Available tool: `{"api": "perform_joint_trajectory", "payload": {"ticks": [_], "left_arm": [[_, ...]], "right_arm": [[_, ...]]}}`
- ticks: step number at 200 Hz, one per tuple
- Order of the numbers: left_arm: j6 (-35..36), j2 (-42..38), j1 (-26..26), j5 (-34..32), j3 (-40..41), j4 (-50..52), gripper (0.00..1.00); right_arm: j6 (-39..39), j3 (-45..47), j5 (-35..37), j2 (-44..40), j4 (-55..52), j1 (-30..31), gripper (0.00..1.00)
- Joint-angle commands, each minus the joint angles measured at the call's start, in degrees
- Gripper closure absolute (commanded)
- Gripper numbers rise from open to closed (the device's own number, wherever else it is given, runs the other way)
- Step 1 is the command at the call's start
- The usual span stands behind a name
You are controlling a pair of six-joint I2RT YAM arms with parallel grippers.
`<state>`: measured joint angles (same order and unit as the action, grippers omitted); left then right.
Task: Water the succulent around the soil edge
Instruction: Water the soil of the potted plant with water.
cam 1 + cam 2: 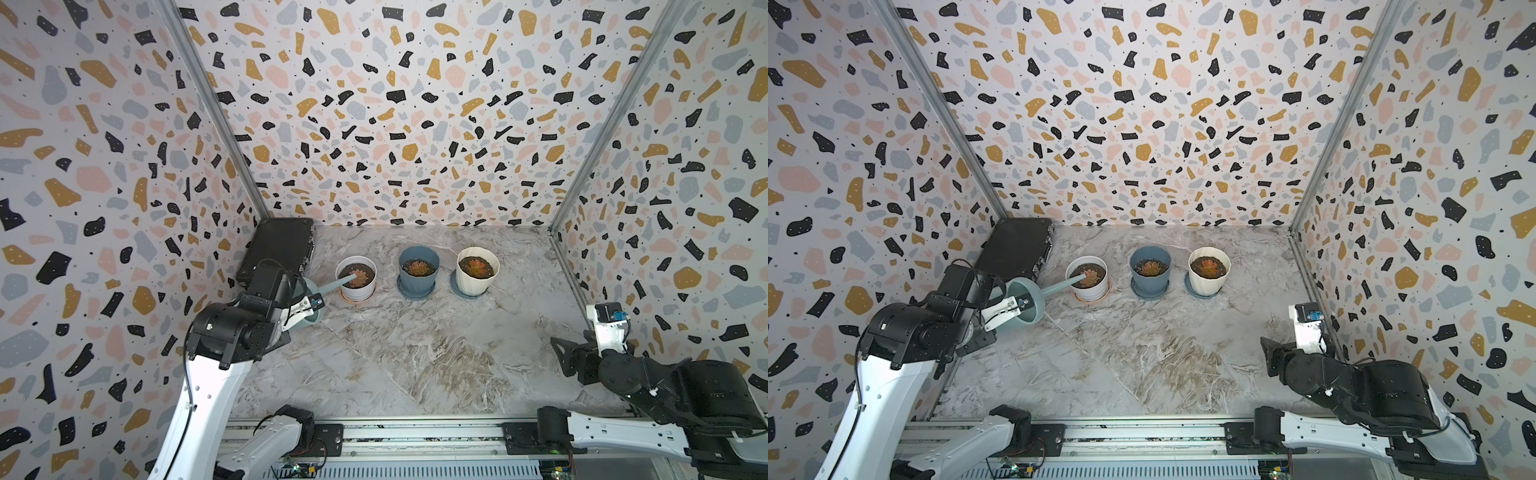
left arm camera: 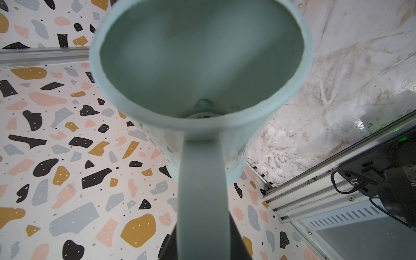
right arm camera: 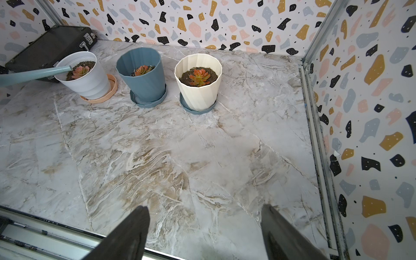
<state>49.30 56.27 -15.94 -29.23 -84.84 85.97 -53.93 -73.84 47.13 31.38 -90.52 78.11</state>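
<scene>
Spout over white pot (image 3: 85, 74); black case (image 3: 48, 48) just behind.
Left gripper (image 1: 1021, 305) clamped on watering can (image 1: 1027, 301); right gripper (image 3: 203, 227) wide, empty; blue pot (image 3: 144, 76) adjacent.

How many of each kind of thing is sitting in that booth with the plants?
Pots with succulents: 3 (white pot, blue pot, cream pot)
Saucers under the pots: 3
Watering can: 1
Black case: 1
Total: 8
</scene>
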Motion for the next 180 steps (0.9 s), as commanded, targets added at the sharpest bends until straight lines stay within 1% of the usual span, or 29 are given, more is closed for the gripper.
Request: {"api": "perform_joint_trajectory", "payload": {"ticks": [1, 31, 56, 69, 82, 94, 137, 180], "left_arm": [[0.8, -0.9, -0.4, -1.6, 0.1, -3.7, 1.0], [1.8, -0.9, -0.4, -1.4, -0.2, -5.1, 1.0], [3.0, -0.3, -1.5, -1.3, -0.9, -6.3, 1.0], [3.3, 0.3, -2.1, -1.4, -1.9, -6.1, 1.0], [3.6, 0.9, -2.7, -1.8, -2.8, -5.9, 1.0], [3.8, 1.3, -3.1, -1.9, -3.4, -5.8, 1.0], [4.8, 2.3, -3.7, -2.0, -3.2, -6.8, 1.0], [5.4, 3.0, -3.9, -1.9, -3.5, -7.3, 1.0]], "right_arm": [[0.1, 0.5, 0.6, 0.4, -12.9, -0.2, 0.15], [0.0, 0.6, 0.6, 0.6, -12.9, -0.1, 0.15], [-0.1, 0.6, 0.6, 0.7, -12.9, -0.2, 0.14], [0.0, 0.7, 0.5, 0.9, -12.9, -0.2, 0.11], [0.0, 0.7, 0.6, 1.0, -12.9, -0.2, 0.04], [0.1, 0.7, 0.5, 1.2, -12.9, -0.2, 0.0], [1.1, 0.0, -0.3, 2.7, -12.9, -0.2, 0.0], [3.0, -0.4, -1.6, 1.5, -12.0, 0.1, 0.01]]}}
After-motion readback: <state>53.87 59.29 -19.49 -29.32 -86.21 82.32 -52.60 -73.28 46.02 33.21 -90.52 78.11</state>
